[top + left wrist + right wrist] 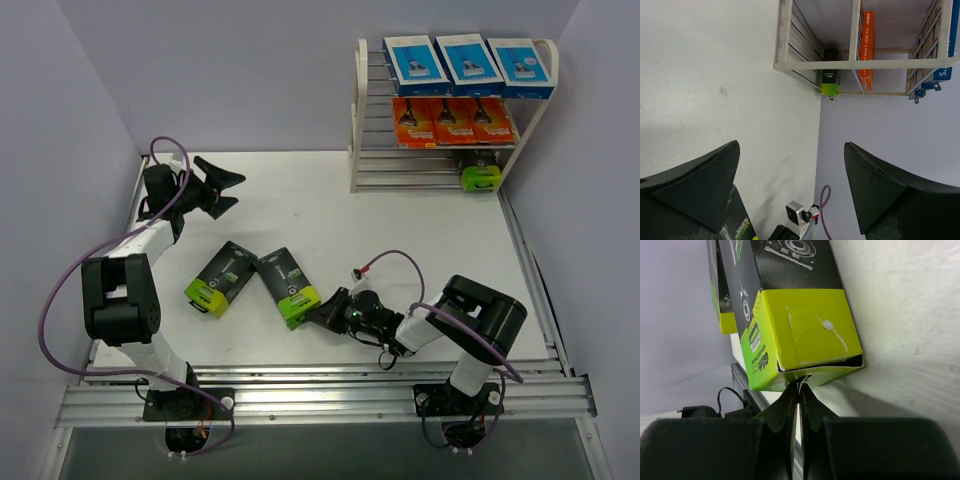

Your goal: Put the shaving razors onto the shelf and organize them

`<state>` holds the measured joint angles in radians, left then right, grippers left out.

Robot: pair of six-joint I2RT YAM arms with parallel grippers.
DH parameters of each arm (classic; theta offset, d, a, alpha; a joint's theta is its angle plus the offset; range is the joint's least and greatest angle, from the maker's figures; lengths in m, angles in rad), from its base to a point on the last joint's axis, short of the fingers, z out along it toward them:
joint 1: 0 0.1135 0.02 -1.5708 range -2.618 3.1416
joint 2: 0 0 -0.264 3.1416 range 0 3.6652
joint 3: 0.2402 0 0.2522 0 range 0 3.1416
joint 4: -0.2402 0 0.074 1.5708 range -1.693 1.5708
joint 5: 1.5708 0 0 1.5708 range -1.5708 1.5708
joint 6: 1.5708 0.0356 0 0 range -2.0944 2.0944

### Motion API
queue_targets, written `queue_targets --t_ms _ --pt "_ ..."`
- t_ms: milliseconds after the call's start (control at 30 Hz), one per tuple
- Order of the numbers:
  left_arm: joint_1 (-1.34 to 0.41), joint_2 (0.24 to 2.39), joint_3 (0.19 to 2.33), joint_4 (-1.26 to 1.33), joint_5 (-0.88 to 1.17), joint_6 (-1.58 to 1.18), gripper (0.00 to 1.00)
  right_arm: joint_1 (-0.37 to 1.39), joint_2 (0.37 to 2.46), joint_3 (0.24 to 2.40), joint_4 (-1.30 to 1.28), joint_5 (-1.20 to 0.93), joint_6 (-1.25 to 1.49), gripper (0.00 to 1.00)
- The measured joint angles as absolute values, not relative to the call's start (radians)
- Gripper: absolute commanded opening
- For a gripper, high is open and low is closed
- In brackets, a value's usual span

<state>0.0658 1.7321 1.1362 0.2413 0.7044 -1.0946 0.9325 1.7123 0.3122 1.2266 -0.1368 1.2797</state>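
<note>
Shelf (357, 120): cream frame, rod tiers, far right of worktop (420, 220). Top tier holds three blue-and-white packs (470, 62) in a row, three orange packs (452, 120) below, shelved black/lime pack (480, 172) lower. Left loose pack (220, 278) and right loose pack (288, 286) lie flat, V-angled, lime ends nearest.

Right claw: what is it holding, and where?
The right claw is shut at the lime-green end of a black razor pack; whether it pinches that edge cannot be told.
</note>
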Motion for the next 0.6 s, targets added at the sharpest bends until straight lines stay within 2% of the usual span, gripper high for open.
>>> queue_targets --t_ms 300,600 --pt "0.053 1.732 1.136 0.242 0.701 -1.094 0.94 0.739 1.559 0.284 1.115 -0.166 1.248 0.0" --pt "-0.032 1.732 1.136 0.23 0.702 -1.062 0.94 0.432 1.412 0.342 0.852 -0.406 1.067 0.0"
